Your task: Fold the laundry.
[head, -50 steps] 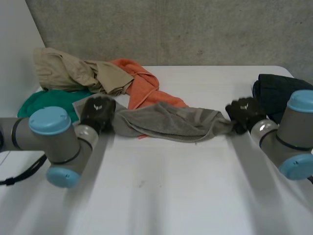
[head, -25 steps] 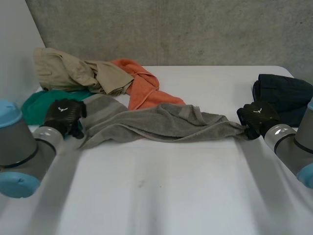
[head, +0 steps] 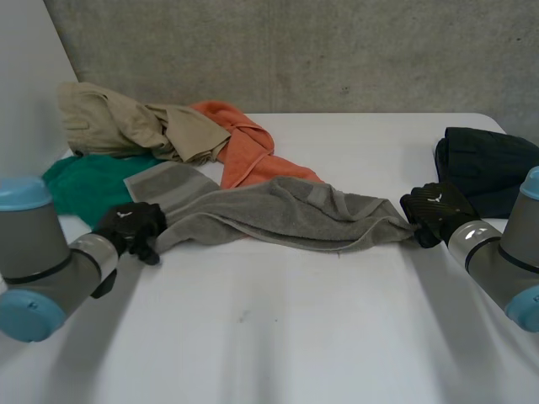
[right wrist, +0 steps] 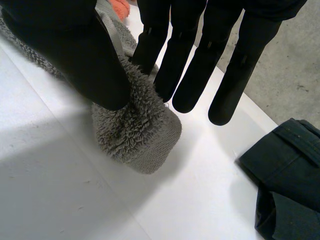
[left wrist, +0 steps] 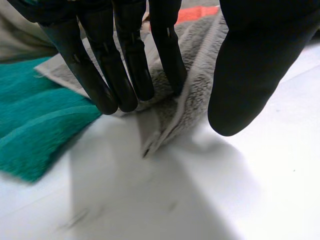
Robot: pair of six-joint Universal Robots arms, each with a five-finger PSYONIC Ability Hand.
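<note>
A grey towel (head: 286, 210) lies stretched across the middle of the white table (head: 278, 337) between my two hands. My left hand (head: 130, 225) is at its left end. In the left wrist view that hand (left wrist: 125, 65) has straight fingers resting on the towel (left wrist: 197, 90) near its edge, and the thumb stands apart on the other side of the fold, so it is open. My right hand (head: 434, 206) is at the towel's right end. There the thumb (right wrist: 75, 50) and fingers pinch the fluffy corner (right wrist: 140, 135) just above the table.
A tan garment (head: 118, 122) and an orange cloth (head: 248, 151) are heaped at the back left. A green cloth (head: 84, 181) lies beside my left hand, partly under the towel. A dark folded garment (head: 488, 164) sits at the far right, beyond my right hand.
My left hand went out to the left with the towel's end, then came forward, and its grip loosened. The towel is drawn out longer and flatter. My right hand shifted slightly right.
</note>
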